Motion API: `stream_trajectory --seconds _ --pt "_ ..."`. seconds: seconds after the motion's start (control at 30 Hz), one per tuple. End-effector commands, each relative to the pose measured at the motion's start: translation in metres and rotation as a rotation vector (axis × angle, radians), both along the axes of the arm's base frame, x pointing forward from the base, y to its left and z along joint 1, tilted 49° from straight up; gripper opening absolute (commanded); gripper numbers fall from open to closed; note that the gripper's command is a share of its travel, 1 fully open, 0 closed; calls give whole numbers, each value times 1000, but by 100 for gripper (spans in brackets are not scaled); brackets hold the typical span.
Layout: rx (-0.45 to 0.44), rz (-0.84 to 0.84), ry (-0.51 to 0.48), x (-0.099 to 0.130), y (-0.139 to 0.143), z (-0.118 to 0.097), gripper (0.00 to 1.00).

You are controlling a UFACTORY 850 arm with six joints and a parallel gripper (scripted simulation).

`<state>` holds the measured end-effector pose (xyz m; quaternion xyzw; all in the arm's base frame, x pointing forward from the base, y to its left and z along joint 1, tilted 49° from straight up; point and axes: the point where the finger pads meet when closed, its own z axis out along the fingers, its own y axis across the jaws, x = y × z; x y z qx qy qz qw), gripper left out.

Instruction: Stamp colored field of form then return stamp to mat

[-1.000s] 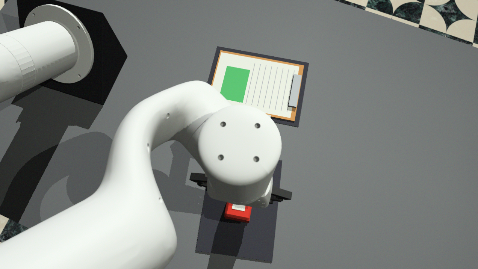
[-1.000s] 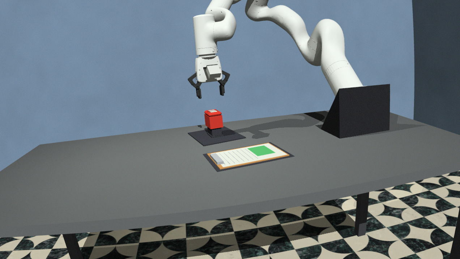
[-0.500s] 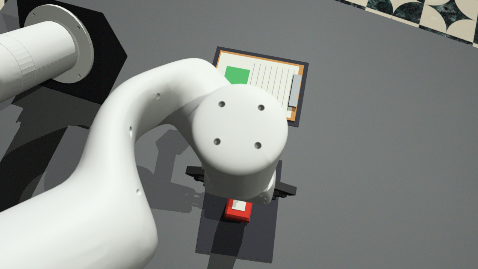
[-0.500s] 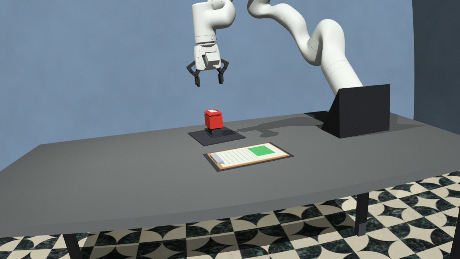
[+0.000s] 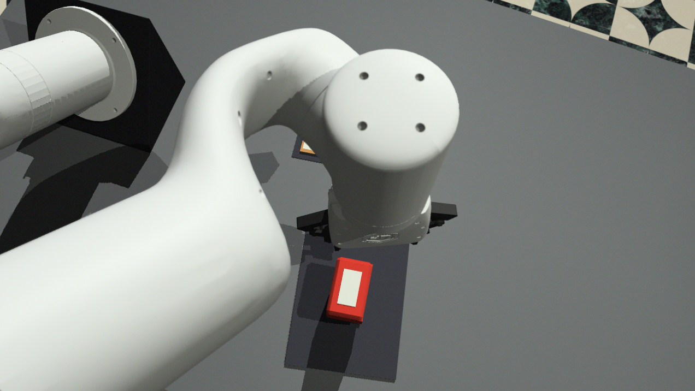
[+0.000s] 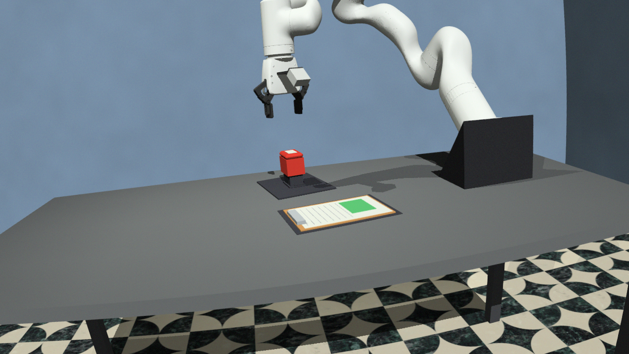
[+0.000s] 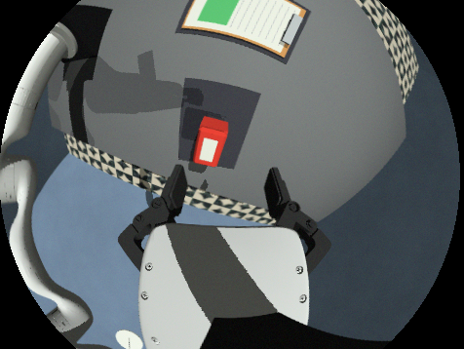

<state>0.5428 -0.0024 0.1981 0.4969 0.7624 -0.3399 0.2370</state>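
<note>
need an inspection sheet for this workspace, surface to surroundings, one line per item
surface: grey table, dark mat and form on it.
job's things: red stamp upright on the mat; form on an orange board, green field unmarked.
clutter: nothing seen.
grippers: gripper open, empty, high above the table, apart from the stamp.
cables: nothing seen.
surroundings: black arm pedestal on the table, blue wall, checkered floor.
</note>
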Motion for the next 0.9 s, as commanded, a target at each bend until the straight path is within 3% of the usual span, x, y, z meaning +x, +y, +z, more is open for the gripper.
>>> stream_trajectory --seconds 0.0,0.13,0.2,0.23,0.5,0.63,0.77,0.87 --pt "0 178 214 13 48 -50 100" --pt "-6 328 372 11 84 -92 100" --pt "-6 328 372 11 84 -92 100" --pt "-9 432 490 12 109 -122 100" --pt "-22 686 775 1 162 -194 100" --pt "-23 803 940 1 163 -194 100" --pt "-23 805 943 1 162 -195 100" --pt "-27 803 941 4 131 -221 100"
